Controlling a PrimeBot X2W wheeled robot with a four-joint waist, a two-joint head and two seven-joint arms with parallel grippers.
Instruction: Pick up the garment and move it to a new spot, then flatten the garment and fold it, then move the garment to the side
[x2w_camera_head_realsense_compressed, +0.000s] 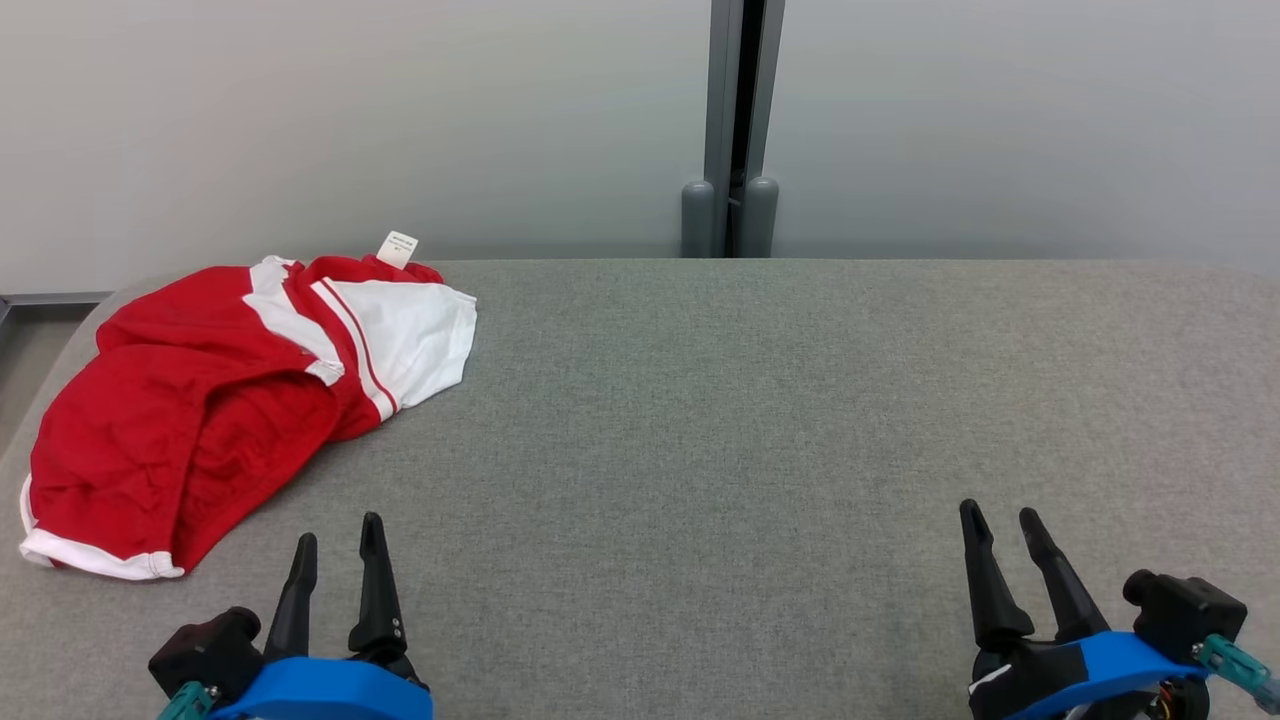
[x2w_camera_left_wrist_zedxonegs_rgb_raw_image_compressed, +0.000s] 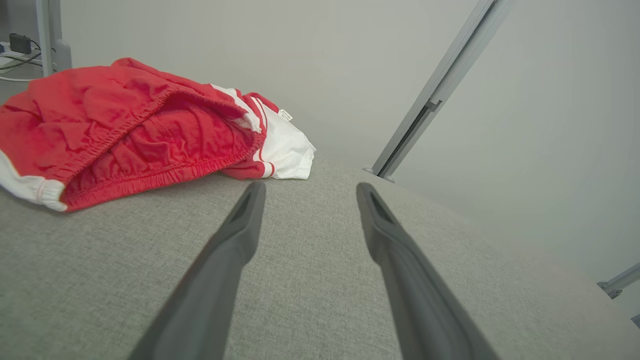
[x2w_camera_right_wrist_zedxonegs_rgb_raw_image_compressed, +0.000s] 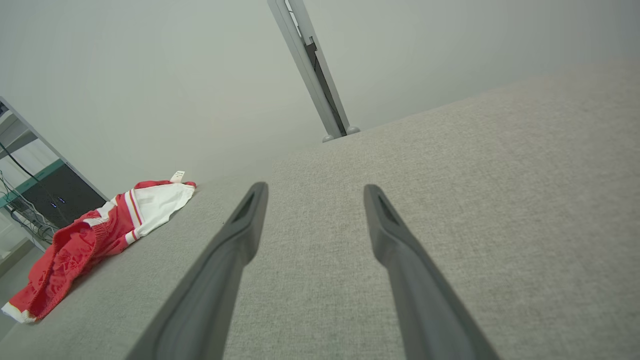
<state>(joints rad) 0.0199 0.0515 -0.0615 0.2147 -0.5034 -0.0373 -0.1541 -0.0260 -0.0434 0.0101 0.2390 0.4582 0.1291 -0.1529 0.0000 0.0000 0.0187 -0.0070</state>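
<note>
Garment (x2w_camera_head_realsense_compressed: 200, 400) of crumpled red-and-white fabric, lying at the left end of the grey cloth-covered table (x2w_camera_head_realsense_compressed: 750, 400), just beyond the left gripper (x2w_camera_head_realsense_compressed: 340, 530). That and the right gripper (x2w_camera_head_realsense_compressed: 998, 510): fingers spread, empty. Grey metal post (x2w_camera_head_realsense_compressed: 742, 120) behind the table.

Bright, even light; soft shadows.

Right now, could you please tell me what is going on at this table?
Nothing is being handled yet. The garment, red with white trim, lies crumpled at the left end of the table. The left pincer is open just short of it, not touching. The right pincer is open over bare cloth on the other side. Neither holds anything, so the pickup has not begun.
</note>
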